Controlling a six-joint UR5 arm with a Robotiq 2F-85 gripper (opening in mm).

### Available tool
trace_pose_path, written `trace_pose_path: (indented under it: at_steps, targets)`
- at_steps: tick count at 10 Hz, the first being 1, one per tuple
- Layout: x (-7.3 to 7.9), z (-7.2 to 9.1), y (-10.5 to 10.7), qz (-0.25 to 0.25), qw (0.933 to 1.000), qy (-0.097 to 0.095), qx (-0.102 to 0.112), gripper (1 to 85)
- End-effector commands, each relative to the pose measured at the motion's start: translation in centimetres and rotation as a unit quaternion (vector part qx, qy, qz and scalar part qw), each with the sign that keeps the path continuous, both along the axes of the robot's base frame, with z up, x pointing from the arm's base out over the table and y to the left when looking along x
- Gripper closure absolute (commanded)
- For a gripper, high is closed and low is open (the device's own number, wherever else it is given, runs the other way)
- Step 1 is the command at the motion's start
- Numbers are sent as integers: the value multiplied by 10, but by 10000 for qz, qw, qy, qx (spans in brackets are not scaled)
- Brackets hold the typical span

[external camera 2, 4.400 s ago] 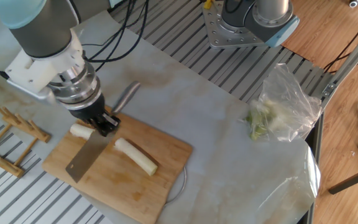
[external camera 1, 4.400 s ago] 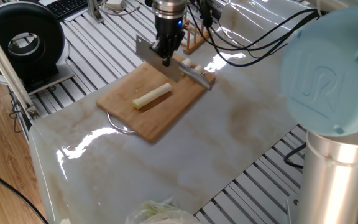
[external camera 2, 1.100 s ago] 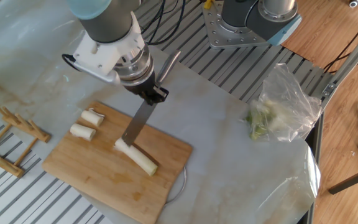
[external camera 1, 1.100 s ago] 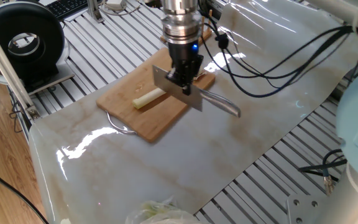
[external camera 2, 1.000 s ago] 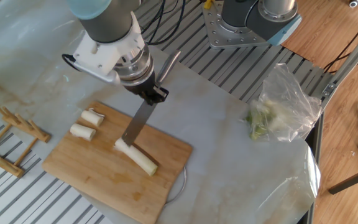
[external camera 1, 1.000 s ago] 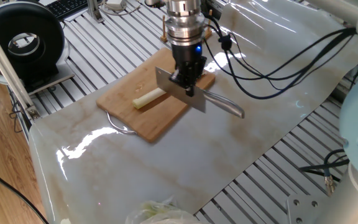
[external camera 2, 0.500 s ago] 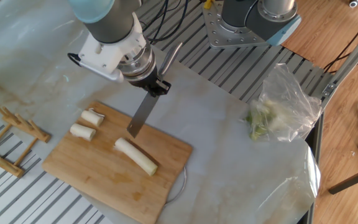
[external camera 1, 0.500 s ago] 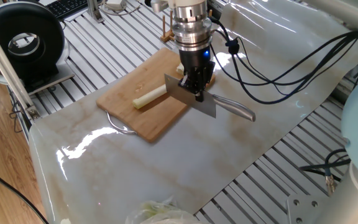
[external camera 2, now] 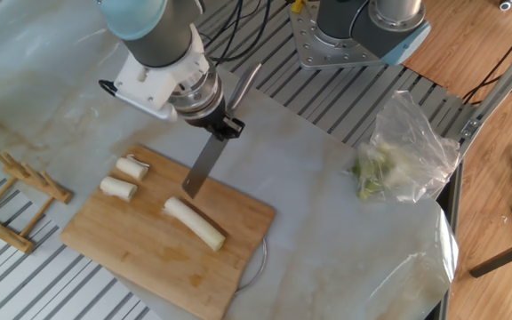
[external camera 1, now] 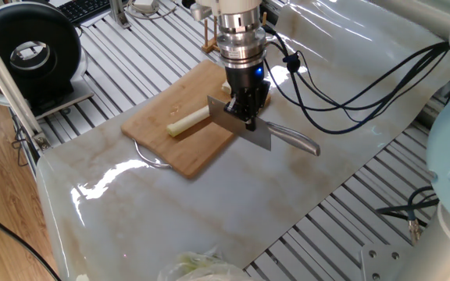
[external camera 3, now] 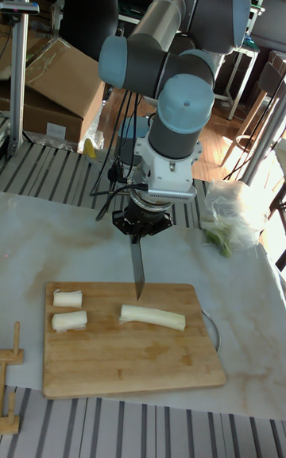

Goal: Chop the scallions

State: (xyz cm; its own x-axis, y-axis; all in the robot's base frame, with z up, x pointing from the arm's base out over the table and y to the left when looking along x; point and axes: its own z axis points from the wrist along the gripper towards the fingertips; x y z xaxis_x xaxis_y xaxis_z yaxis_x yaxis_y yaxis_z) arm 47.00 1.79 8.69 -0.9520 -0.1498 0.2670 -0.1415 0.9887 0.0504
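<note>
A wooden cutting board (external camera 2: 149, 262) carries a long pale scallion stalk (external camera 2: 195, 223) and two short cut scallion chunks (external camera 2: 132, 167) (external camera 2: 117, 188) to its left. The tall fixed view shows the same stalk (external camera 3: 152, 316) and chunks (external camera 3: 67, 298) (external camera 3: 69, 320). My gripper (external camera 2: 223, 125) is shut on the top edge of a knife blade, and the blade (external camera 2: 203, 165) slopes down with its tip raised just above the stalk's cut end. In one fixed view the gripper (external camera 1: 244, 114) holds the knife (external camera 1: 243, 129) over the board's right edge, beside the stalk (external camera 1: 188, 121). The arm hides the chunks there.
A pale leafy bundle in clear plastic (external camera 2: 400, 151) lies on the marble sheet right of the board. A small wooden rack (external camera 2: 16, 191) stands beyond the board's left end. A black round device (external camera 1: 30, 53) sits off the table's corner. Cables trail behind the arm.
Earlier the blade was over by the short chunks. The knife has since dropped slightly and moved across to the stalk's cut end; the stalk and chunks have not moved.
</note>
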Motion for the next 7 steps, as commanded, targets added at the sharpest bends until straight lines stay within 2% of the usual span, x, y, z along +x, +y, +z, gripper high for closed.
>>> trace_pose_path:
  at_steps: [1,7]
  targets:
    - [3,-5,3,-46,10000,-16,40,843]
    - [18,1,7,-106,9999,-61,54,843]
